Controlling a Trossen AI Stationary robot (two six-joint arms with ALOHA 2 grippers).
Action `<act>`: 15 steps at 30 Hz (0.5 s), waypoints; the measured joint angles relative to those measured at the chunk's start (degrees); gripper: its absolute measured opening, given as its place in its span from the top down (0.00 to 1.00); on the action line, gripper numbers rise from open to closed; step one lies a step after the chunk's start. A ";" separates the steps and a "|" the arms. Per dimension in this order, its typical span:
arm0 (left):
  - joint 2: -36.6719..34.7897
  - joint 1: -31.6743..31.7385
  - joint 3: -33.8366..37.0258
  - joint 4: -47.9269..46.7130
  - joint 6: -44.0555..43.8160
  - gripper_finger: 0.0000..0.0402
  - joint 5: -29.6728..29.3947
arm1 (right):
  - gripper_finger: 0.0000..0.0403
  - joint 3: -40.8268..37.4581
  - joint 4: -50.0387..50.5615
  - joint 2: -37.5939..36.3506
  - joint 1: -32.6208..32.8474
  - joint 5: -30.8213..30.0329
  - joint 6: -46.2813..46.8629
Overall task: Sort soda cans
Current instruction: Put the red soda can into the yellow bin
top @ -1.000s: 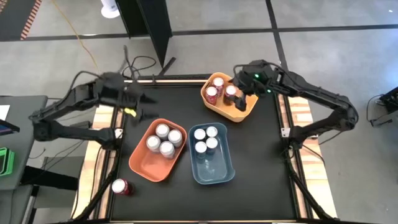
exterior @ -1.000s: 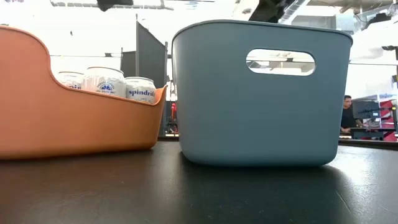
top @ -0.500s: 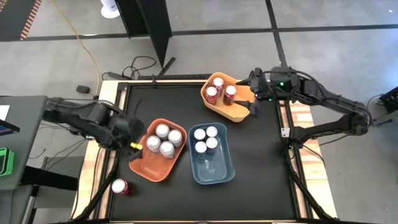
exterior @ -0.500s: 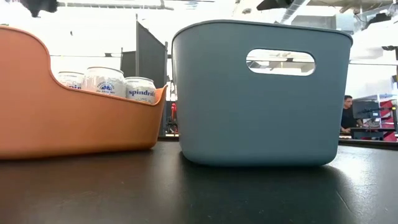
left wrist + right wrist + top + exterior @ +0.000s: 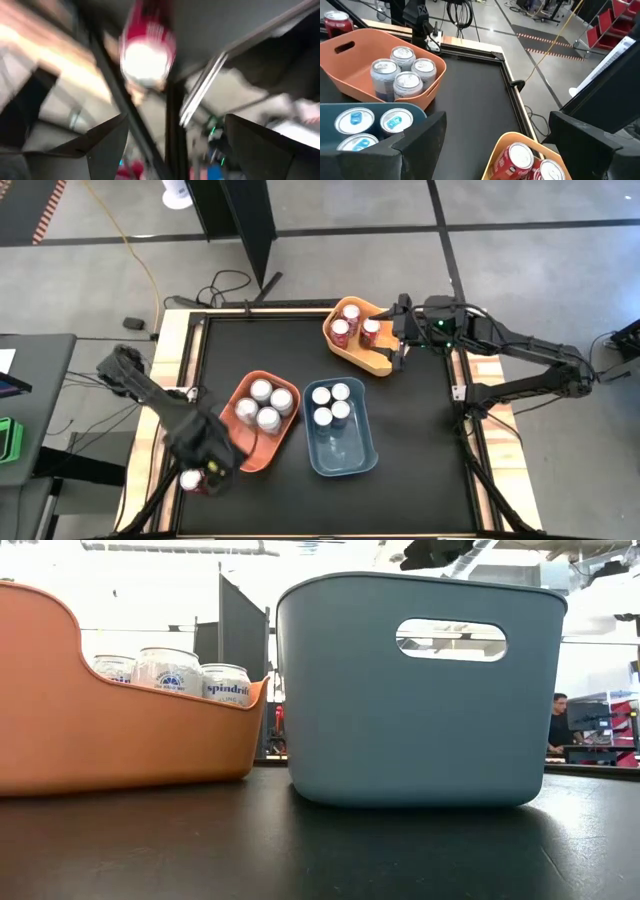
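Left claw (image 5: 205,465), jaws spread and empty, hangs over a stray red can (image 5: 192,480) at the tabletop's (image 5: 420,420) near-left corner, apparently lining up a pickup. Right claw (image 5: 398,340), also open w/ nothing held, sits beside the yellow bin (image 5: 372,363) of red cans. Silver cans (image 5: 260,402) fill the orange bin (image 5: 232,442), blue-tabbed ones (image 5: 330,402) the blue bin (image 5: 345,455). Only the left wrist view shows the stray can close up; low view misses it.

Two slim matte-black robot arms, built of jointed tubular segments with rounded elbow housings. The right arm (image 5: 520,355) carries a small green light near its wrist. The left arm (image 5: 165,415) ends in a bulkier dark wrist block. Each arm's jaws are flat, black, angular plates.
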State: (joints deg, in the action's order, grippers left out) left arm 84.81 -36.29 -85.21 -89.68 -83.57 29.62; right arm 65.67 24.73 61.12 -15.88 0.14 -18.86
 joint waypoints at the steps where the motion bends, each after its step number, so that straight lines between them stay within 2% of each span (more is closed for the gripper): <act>1: 1.37 -1.32 0.02 -0.30 -1.39 0.20 2.69 | 0.09 -0.49 -0.66 0.02 0.00 0.00 -0.15; 3: 3.67 -3.79 -0.05 -0.40 -3.56 0.20 6.48 | 0.09 -0.80 -1.02 0.08 0.00 0.00 -0.60; 7: 7.06 -7.00 -0.20 0.84 -6.86 0.19 6.54 | 0.09 -1.50 -1.93 0.11 0.00 0.00 -0.74; 9: 7.84 -8.00 -0.23 2.91 -8.41 0.18 4.11 | 0.09 -1.71 -1.90 0.15 0.00 0.00 -0.71; 15: 8.07 -9.91 -0.24 4.23 -9.90 0.10 -9.50 | 0.09 -3.07 -1.98 0.15 0.13 0.04 0.95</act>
State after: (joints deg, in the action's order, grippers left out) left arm 92.88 -46.20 -85.45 -85.45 -93.47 20.13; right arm 62.61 22.75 61.28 -15.75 0.18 -17.91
